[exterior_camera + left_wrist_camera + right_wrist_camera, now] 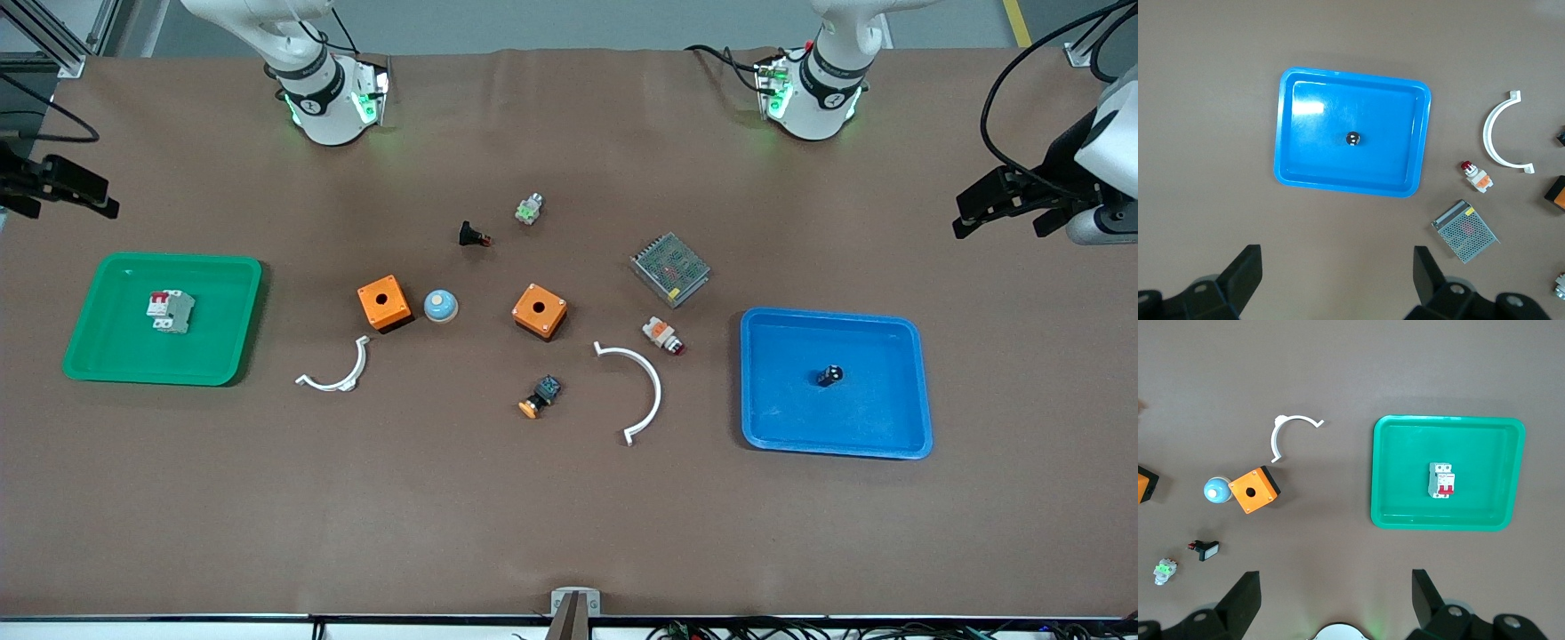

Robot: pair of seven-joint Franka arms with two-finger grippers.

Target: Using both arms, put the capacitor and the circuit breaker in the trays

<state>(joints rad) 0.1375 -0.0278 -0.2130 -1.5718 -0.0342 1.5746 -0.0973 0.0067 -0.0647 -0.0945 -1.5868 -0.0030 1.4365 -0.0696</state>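
The capacitor, a tiny black cylinder, stands in the middle of the blue tray toward the left arm's end of the table; the left wrist view shows the capacitor in the blue tray from above. The circuit breaker, grey with red levers, lies in the green tray toward the right arm's end, and the right wrist view shows this circuit breaker too. My left gripper hangs high, open and empty. My right gripper is also high, open and empty.
Between the trays lie two orange boxes, a blue dome, two white curved clips, a silver mesh box and several small button parts, such as the black one.
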